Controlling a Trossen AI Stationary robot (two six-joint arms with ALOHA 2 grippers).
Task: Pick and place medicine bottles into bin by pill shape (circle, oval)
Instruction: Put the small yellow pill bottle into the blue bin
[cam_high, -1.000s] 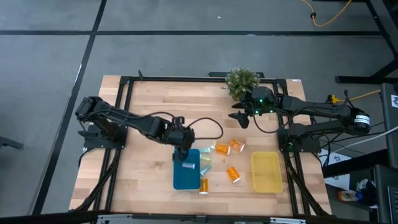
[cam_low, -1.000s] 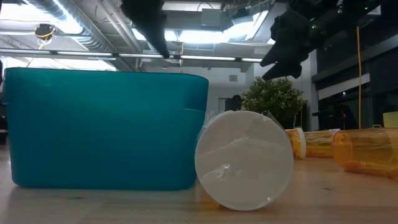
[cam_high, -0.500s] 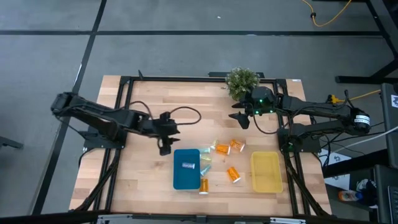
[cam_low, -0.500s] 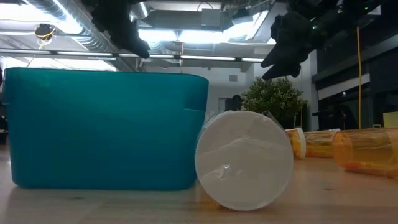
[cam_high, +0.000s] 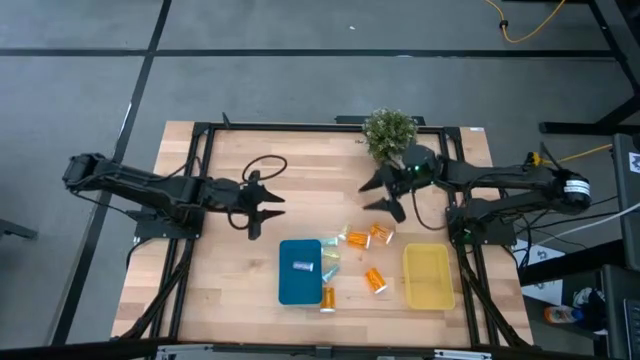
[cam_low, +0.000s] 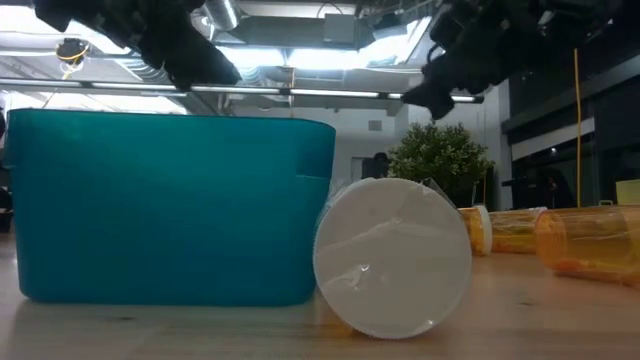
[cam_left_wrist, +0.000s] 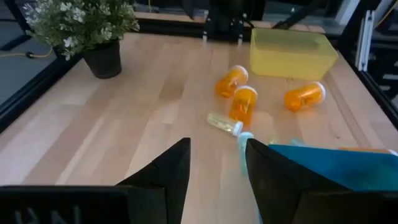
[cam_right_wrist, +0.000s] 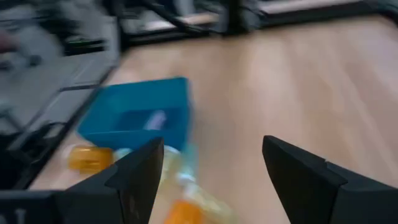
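In the high view, the left gripper (cam_high: 262, 205) hovers with its fingers spread and empty over bare wood at left of centre, well apart from the shallow blue rectangular plastic tray (cam_high: 300, 271) at lower centre, which already holds 1 small pale bottle (cam_high: 303, 266). The right gripper (cam_high: 383, 192), also spread wide and empty, hangs just below the small potted green plant (cam_high: 388, 131) at upper centre, near the translucent orange pill bottles with white caps (cam_high: 367, 237) lying on their sides between the blue tray and the shallow yellow rectangular plastic tray (cam_high: 428, 277) at lower right. These bottles look light, rigid and smooth, so they would likely roll at a nudge; the safest hold seems to be across the barrel, not the cap. The pill shapes inside cannot be made out here. In the low view, the blue tray wall fills the left of the frame and 1 white round bottle cap (cam_low: 392, 257) faces the camera at centre, hiding the bottle body behind it; more orange bottles are cut off at the right edge. In the left wrist view, 3 orange bottles and at least 2 pale greenish bottles (cam_left_wrist: 224, 122) lie at centre right, with the blue tray partly hidden by a dark finger. In the right wrist view, motion smear leaves the bottles at lower left hard to tell apart.
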